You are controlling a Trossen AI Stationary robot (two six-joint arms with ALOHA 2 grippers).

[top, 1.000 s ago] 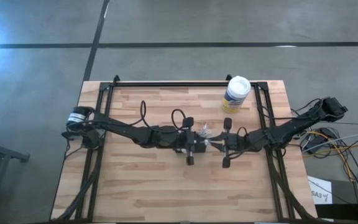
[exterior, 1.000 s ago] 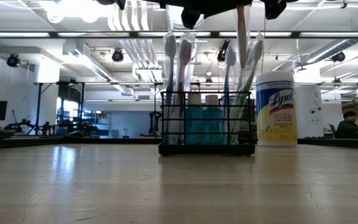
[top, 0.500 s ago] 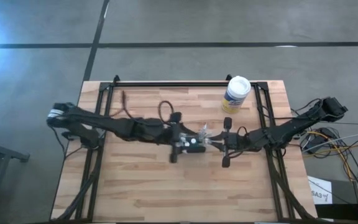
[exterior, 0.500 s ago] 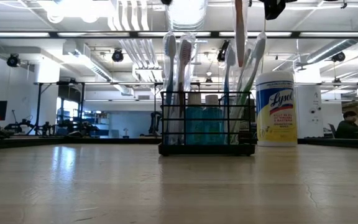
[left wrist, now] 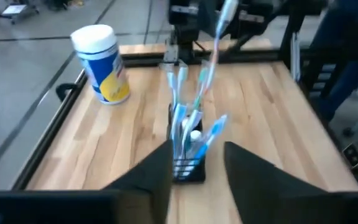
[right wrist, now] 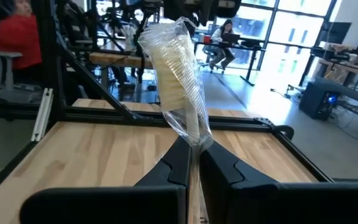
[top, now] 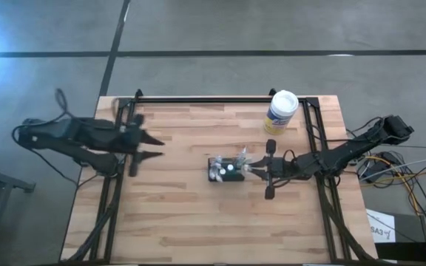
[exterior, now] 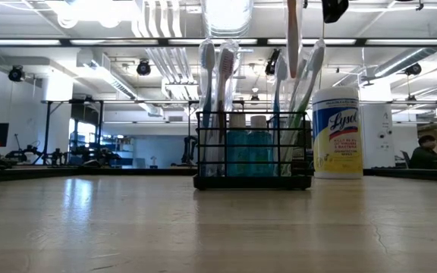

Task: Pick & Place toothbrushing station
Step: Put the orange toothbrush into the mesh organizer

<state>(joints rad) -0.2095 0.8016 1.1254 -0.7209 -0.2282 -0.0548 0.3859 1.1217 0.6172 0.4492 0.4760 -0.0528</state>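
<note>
Here the right gripper (top: 254, 169) is closed on a wrapped toothbrush (right wrist: 178, 87), its two fingers (right wrist: 173, 163) pinching the handle just below the plastic-covered brush head. The gripper hovers just beside the holder's right end, near the middle of the table (top: 176, 222). In the low view the held toothbrush (exterior: 292, 34) hangs upright above the holder's right side, its lower end among the brushes standing there.

The toothbrush holder (top: 225, 170) is a black wire rack resting on the tabletop at centre. Seen level, the holder (exterior: 253, 180) carries several upright toothbrushes (exterior: 217, 91) and two blue bottles (exterior: 249, 148).

The left gripper (top: 148, 146) is drawing back near the table's left edge, well apart from the holder, its fingers (left wrist: 148, 174) spread with a clear gap between them and holding nothing.

A yellow-labelled wipes canister (top: 280, 111) with a white lid stands near the table's back right corner, apart from the holder.
</note>
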